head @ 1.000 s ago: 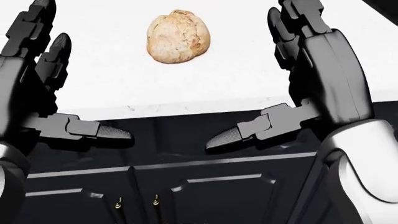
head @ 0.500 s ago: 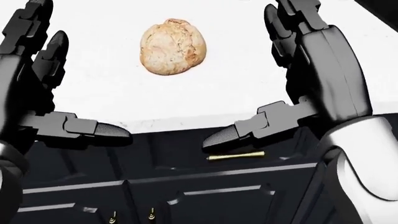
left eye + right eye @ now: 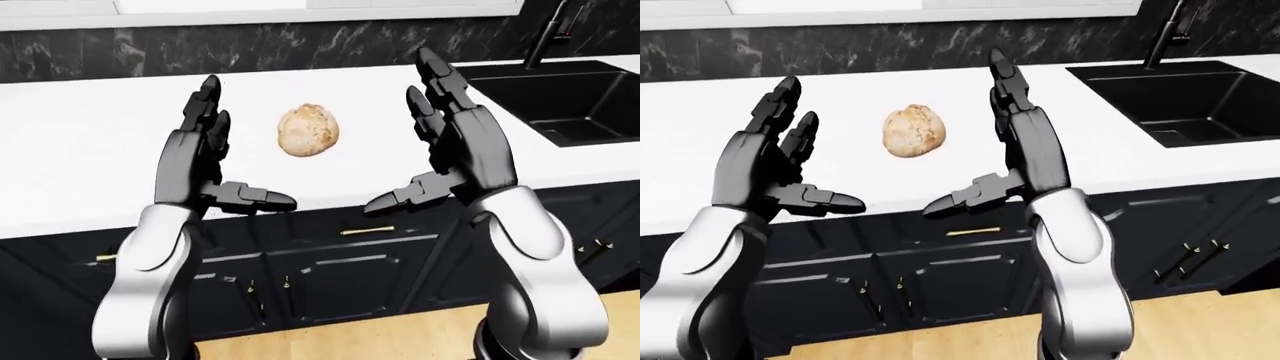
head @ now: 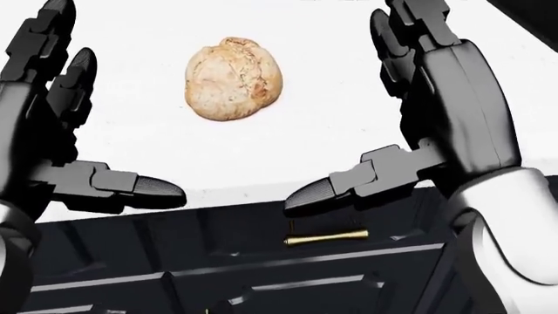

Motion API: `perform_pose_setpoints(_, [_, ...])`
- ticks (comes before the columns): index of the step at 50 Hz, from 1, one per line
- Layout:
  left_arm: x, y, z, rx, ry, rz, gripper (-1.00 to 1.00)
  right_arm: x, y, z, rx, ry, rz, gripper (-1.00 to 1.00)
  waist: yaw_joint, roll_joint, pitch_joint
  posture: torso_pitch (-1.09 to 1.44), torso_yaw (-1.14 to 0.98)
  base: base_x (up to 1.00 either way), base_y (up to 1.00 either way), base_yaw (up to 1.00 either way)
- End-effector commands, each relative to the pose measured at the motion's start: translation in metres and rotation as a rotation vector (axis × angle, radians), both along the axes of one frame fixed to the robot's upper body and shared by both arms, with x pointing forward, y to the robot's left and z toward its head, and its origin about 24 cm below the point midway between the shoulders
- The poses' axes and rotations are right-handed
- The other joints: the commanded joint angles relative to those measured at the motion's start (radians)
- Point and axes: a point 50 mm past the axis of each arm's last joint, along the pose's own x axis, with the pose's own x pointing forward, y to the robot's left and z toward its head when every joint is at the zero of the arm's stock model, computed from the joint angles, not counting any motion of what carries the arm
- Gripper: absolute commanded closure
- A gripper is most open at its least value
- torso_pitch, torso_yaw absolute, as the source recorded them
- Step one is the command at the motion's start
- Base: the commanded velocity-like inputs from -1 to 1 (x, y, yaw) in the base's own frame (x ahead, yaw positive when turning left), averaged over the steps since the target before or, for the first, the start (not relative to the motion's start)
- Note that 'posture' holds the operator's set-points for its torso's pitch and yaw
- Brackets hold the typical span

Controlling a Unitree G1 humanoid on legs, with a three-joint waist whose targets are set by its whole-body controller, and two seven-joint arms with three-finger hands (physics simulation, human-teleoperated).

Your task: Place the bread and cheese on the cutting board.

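Bread loaf on the white worktop, both hands raised and spread on either side of it.

The round crusty bread (image 4: 233,78) lies alone on the white worktop (image 3: 80,165), well back from its lower edge, untouched. The left hand (image 3: 205,169) stands to the bread's left and the right hand (image 3: 450,150) to its right, palms facing each other, fingers upright and apart, thumbs pointing inward over the worktop's edge; neither holds anything. The head view shows the bread, the hands, the worktop, a strip of dark cabinet and one brass handle (image 4: 326,238). The eye views add the black sink (image 3: 1180,101) with its faucet (image 3: 548,34) at the right, the dark marble backsplash (image 3: 300,45) along the top, the cabinet doors (image 3: 940,285) and wooden floor (image 3: 340,341) below.
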Motion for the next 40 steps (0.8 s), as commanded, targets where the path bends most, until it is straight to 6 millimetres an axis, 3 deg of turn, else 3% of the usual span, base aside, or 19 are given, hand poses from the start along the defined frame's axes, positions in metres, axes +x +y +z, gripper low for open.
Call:
perform_pose_setpoints(1, [-0.0029,-0.0020,0.0096,0.003,-0.060,-0.011,-1.00,-0.0026,-0.0014,0.0078,0.002,-0.051,-0.010,-1.00,-0.001,-0.019,-0.013,0.00,0.00,0.08,0.00,0.00])
perform_pose_setpoints(2, [-0.0029,-0.0021,0.0096,0.003,-0.060,-0.012,-1.00,-0.0026,-0.0014,0.0078,0.002,-0.051,-0.010,-1.00,-0.009,0.021,-0.010,0.00,0.00,0.08,0.00,0.00])
perform_pose_setpoints(3, [-0.0029,-0.0022,0.0096,0.004,-0.060,-0.012,-1.00,-0.0026,-0.0014,0.0078,0.002,-0.051,-0.010,-1.00,-0.002,0.005,-0.011,0.00,0.00,0.08,0.00,0.00])
perform_pose_setpoints(7, [-0.0027,-0.0024,0.0092,0.004,-0.060,-0.011,-1.00,-0.0029,-0.0017,0.0076,0.003,-0.051,-0.011,-1.00,-0.005,0.030,-0.010,0.00,0.00,0.08,0.00,0.00])
perform_pose_setpoints(10, [-0.0031,-0.0026,0.0098,0.005,-0.060,-0.011,-1.00,-0.0029,-0.0020,0.0074,0.006,-0.051,-0.011,-1.00,-0.007,0.062,0.005,0.00,0.00,0.08,0.00,0.00])
perform_pose_setpoints(12, [-0.0028,-0.0026,0.0101,0.006,-0.061,-0.011,-1.00,-0.0031,-0.0022,0.0077,0.006,-0.051,-0.011,-1.00,-0.012,0.100,-0.001,0.00,0.00,0.08,0.00,0.00])
perform_pose_setpoints(13, [-0.0028,-0.0027,0.0102,0.006,-0.061,-0.011,-1.00,-0.0030,-0.0023,0.0079,0.006,-0.051,-0.011,-1.00,-0.015,0.133,-0.010,0.00,0.00,0.09,0.00,0.00])
perform_pose_setpoints(14, [-0.0028,-0.0029,0.0104,0.006,-0.061,-0.012,-1.00,-0.0029,-0.0022,0.0082,0.006,-0.052,-0.011,-1.00,-0.022,0.138,-0.021,0.00,0.00,0.09,0.00,0.00])
perform_pose_setpoints(15, [-0.0026,-0.0031,0.0106,0.006,-0.061,-0.013,-1.00,-0.0027,-0.0020,0.0082,0.005,-0.052,-0.010,-1.00,-0.008,0.119,-0.010,0.00,0.00,0.09,0.00,0.00])
perform_pose_setpoints(16, [-0.0025,-0.0033,0.0107,0.007,-0.060,-0.013,-1.00,-0.0026,-0.0018,0.0079,0.003,-0.053,-0.010,-1.00,-0.014,0.127,-0.004,0.00,0.00,0.09,0.00,0.00])
perform_pose_setpoints(23, [-0.0019,-0.0029,0.0108,0.007,-0.061,-0.013,-1.00,-0.0023,-0.0010,0.0095,-0.003,-0.056,-0.008,-1.00,-0.005,0.063,-0.002,0.00,0.00,0.10,0.00,0.00])
perform_pose_setpoints(25, [-0.0021,-0.0026,0.0113,0.006,-0.061,-0.012,-1.00,-0.0022,-0.0006,0.0099,-0.004,-0.057,-0.007,-1.00,-0.001,0.025,-0.005,0.00,0.00,0.11,0.00,0.00])
perform_pose_setpoints(26, [-0.0021,-0.0022,0.0115,0.007,-0.061,-0.011,-1.00,-0.0019,-0.0001,0.0100,-0.005,-0.057,-0.006,-1.00,-0.001,-0.009,-0.017,0.00,0.00,0.10,0.00,0.00])
perform_pose_setpoints(28, [-0.0027,-0.0019,0.0128,0.007,-0.062,-0.011,-1.00,-0.0021,0.0008,0.0103,-0.006,-0.057,-0.003,-1.00,-0.008,0.010,-0.010,0.00,0.00,0.10,0.00,0.00])
perform_pose_setpoints(30, [-0.0023,-0.0016,0.0121,0.006,-0.061,-0.011,-1.00,-0.0014,0.0006,0.0102,-0.008,-0.057,-0.004,-1.00,-0.008,0.010,-0.007,0.00,0.00,0.11,0.00,0.00])
perform_pose_setpoints(35, [-0.0018,-0.0020,0.0117,0.006,-0.061,-0.011,-1.00,-0.0015,0.0005,0.0098,-0.009,-0.057,-0.003,-1.00,-0.006,0.054,0.004,0.00,0.00,0.10,0.00,0.00])
perform_pose_setpoints(37, [-0.0024,-0.0023,0.0126,0.007,-0.061,-0.011,-1.00,-0.0020,0.0004,0.0093,-0.010,-0.059,-0.003,-1.00,-0.011,0.085,0.003,0.00,0.00,0.10,0.00,0.00])
perform_pose_setpoints(39, [-0.0024,-0.0025,0.0129,0.008,-0.061,-0.011,-1.00,-0.0023,0.0002,0.0096,-0.010,-0.060,-0.004,-1.00,-0.016,0.149,-0.014,0.00,0.00,0.11,0.00,0.00])
perform_pose_setpoints(40, [-0.0023,-0.0029,0.0126,0.008,-0.061,-0.012,-1.00,-0.0026,0.0001,0.0097,-0.010,-0.060,-0.004,-1.00,-0.006,0.109,-0.009,0.00,0.00,0.09,0.00,0.00])
